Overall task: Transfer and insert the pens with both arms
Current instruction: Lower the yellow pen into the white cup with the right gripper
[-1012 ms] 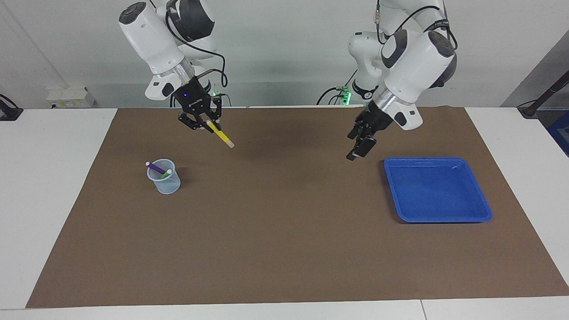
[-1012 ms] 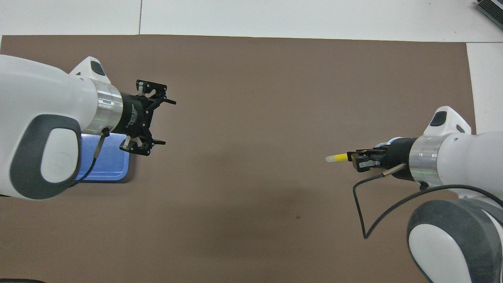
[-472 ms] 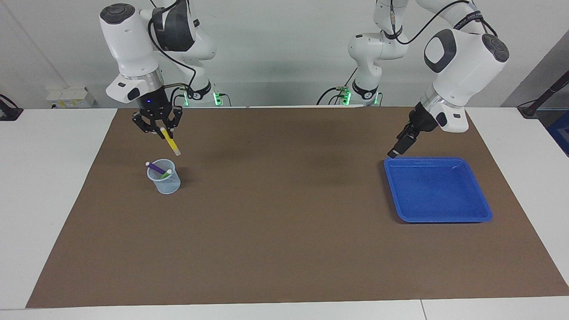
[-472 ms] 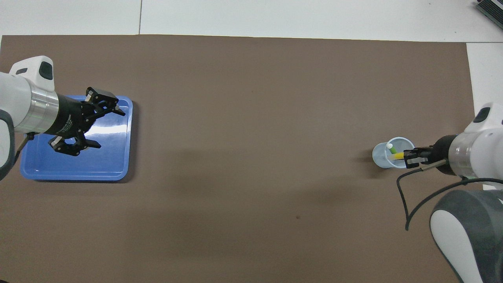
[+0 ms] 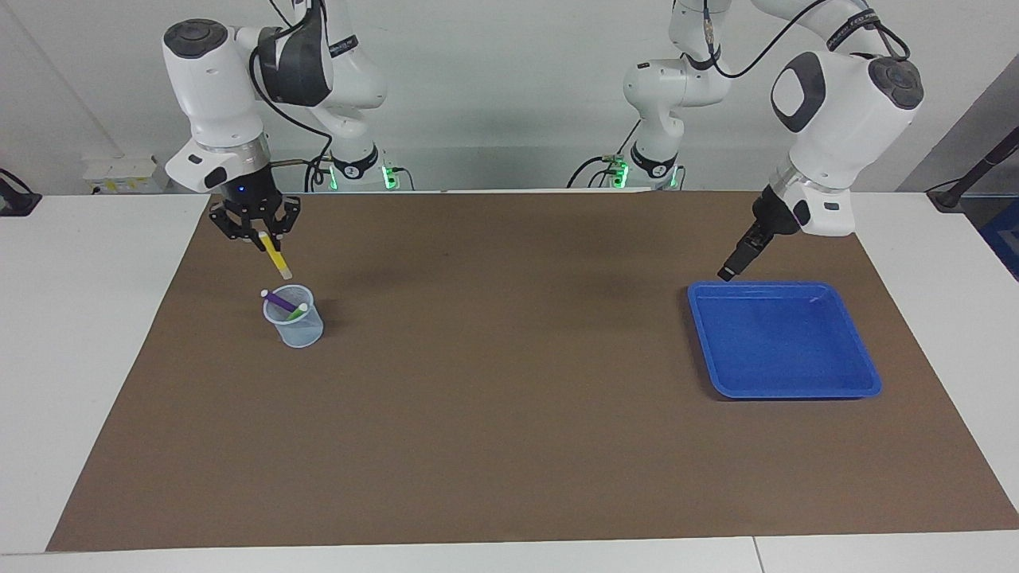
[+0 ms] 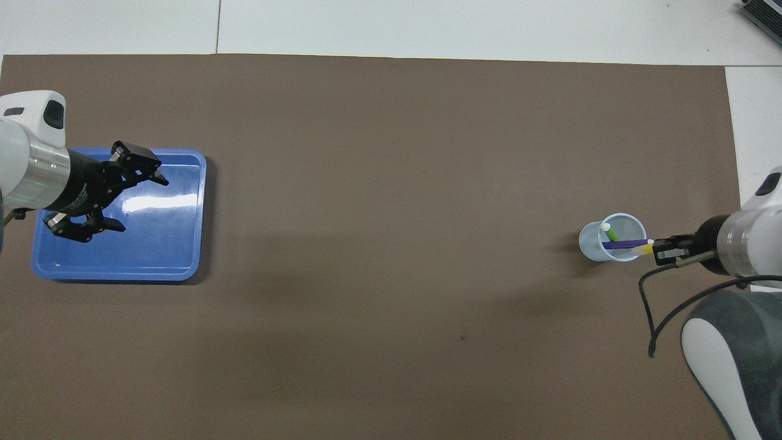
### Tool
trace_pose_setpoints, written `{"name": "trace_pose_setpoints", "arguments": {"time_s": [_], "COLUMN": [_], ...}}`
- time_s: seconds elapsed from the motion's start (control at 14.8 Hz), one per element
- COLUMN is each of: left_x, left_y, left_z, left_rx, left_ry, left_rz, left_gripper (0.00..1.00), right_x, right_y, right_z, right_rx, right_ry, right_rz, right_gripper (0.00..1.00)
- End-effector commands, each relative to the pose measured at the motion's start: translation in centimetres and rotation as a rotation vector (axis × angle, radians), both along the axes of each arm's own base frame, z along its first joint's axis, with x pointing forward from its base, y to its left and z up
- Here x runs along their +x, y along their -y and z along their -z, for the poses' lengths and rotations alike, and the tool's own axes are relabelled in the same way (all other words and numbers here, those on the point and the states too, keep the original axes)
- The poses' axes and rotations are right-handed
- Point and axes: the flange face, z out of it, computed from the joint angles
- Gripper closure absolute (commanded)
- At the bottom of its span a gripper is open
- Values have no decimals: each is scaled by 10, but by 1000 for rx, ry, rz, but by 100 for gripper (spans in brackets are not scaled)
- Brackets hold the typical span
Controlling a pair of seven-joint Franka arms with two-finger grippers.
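Observation:
My right gripper [image 5: 265, 235] is shut on the yellow pen [image 5: 275, 259], which slants down with its pale end lowest. That end hangs just above the rim of a pale blue cup [image 5: 294, 322] at the right arm's end of the mat. From overhead the yellow pen [image 6: 641, 249] pokes out of the right gripper [image 6: 663, 250] to the cup's [image 6: 589, 241] edge. The purple pen [image 5: 279, 300] and the green pen [image 5: 298, 312] lean inside the cup. My left gripper [image 6: 140, 205] is open and holds nothing, up over the blue tray [image 6: 122, 272].
The blue tray [image 5: 784, 390] lies at the left arm's end of a brown mat [image 5: 509, 414] that covers most of the white table. My two white arms with green-lit bases [image 5: 358, 171] stand at the robots' edge.
My right gripper carried the yellow pen from mid-mat toward the right arm's end, up to the cup. My left gripper swung back over the tray, still open.

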Motion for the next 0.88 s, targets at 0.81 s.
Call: {"name": "trace_pose_setpoints", "arguments": {"time_s": [0.81], "left_x": [-15], "left_y": [-54], "left_z": [-96], "left_rx": [108], "left_ry": [-34], "left_rz": [635], "left_gripper": [0], "right_x": [26], "right_y": [18], "right_z": [80], "right_rx": [12], "right_ry": [3], "right_rz": [9], "right_gripper": [100]}}
